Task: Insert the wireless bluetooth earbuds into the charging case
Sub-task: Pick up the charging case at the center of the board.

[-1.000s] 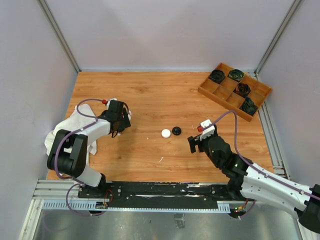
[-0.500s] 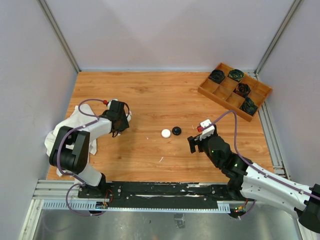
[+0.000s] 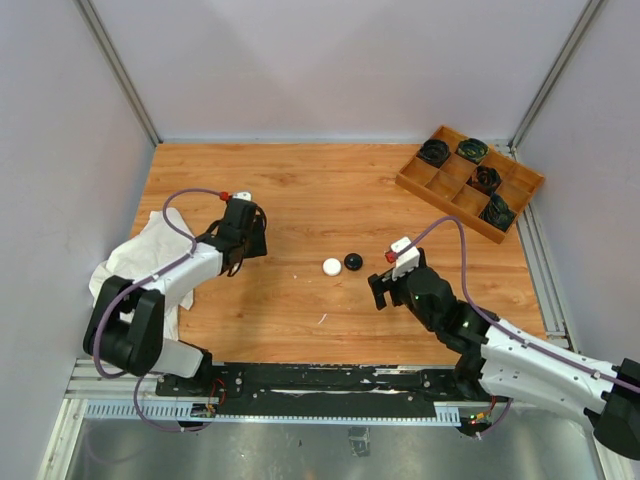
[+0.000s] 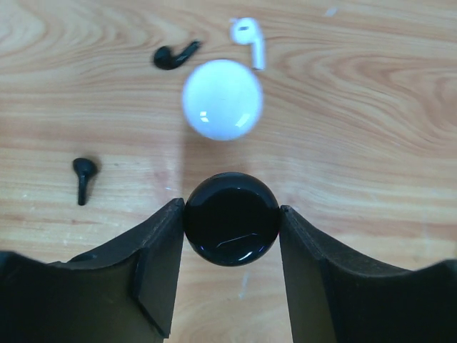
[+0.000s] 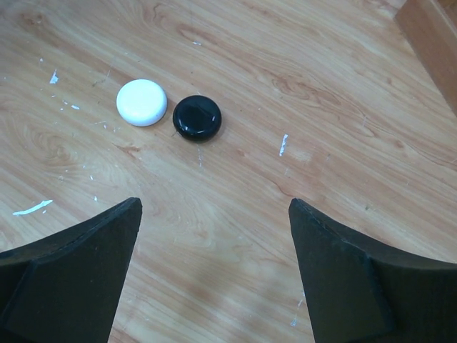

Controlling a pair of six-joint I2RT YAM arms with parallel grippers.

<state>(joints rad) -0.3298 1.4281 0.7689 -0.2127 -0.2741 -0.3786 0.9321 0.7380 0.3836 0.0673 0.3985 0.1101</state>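
The right claw (image 5: pixel 214 206) is nearest the near edge of the worktop (image 3: pixel 300 180), right of the middle. Its jaws are spread wide with nothing between them, and only bare wood lies below. Just beyond it, about the middle of the worktop, two round pucks lie just beside each other without touching. They are one loose white case (image 5: pixel 141 102) and, to its right, one loose black case (image 5: pixel 196 118).

Farther in, toward the left edge and next to a crumpled white cloth (image 3: pixel 130 262), the left claw (image 4: pixel 231 207) is drawn in on the gripped black case (image 4: pixel 230 223). This case is glossy and round, with a finger pressed to each side. Whether it is lifted I cannot tell. Just past it sits a second white case (image 4: pixel 222 98).

Three tiny stemmed pieces lie here, two black and one white. The near black earbud (image 4: pixel 83 179) lies left of the gripped case, apart from it. The far black earbud (image 4: pixel 175 55) and the white earbud (image 4: pixel 248 41) lie just beyond the second white case, the white one's stem just beside its rim. From above, none of the three can be made out.

In the far right corner, a divided wooden tray (image 3: pixel 415 183) holds four dark coiled things (image 3: pixel 434 151), each in its own compartment.
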